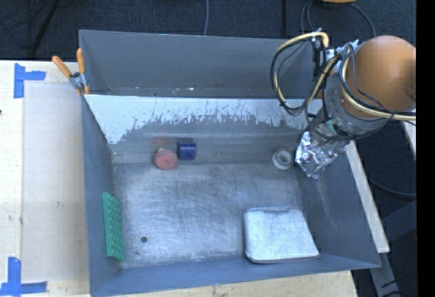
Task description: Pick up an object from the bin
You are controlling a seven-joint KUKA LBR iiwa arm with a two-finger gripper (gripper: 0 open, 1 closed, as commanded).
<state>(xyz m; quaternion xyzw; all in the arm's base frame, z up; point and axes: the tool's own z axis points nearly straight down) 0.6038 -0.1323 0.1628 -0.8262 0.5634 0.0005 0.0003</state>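
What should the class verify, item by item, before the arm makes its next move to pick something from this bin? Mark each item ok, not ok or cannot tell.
1. Gripper is inside the bin, low at its right side: ok.
2. A thing lies within easy reach: the grey ring sits just beside the gripper: ok.
3. The ring stands free, well apart from the blue cube, pink disc and white pad: ok.
4. Gripper carries nothing yet: cannot tell.
5. Gripper is clear of the bin's right wall: cannot tell, it hangs very near it.
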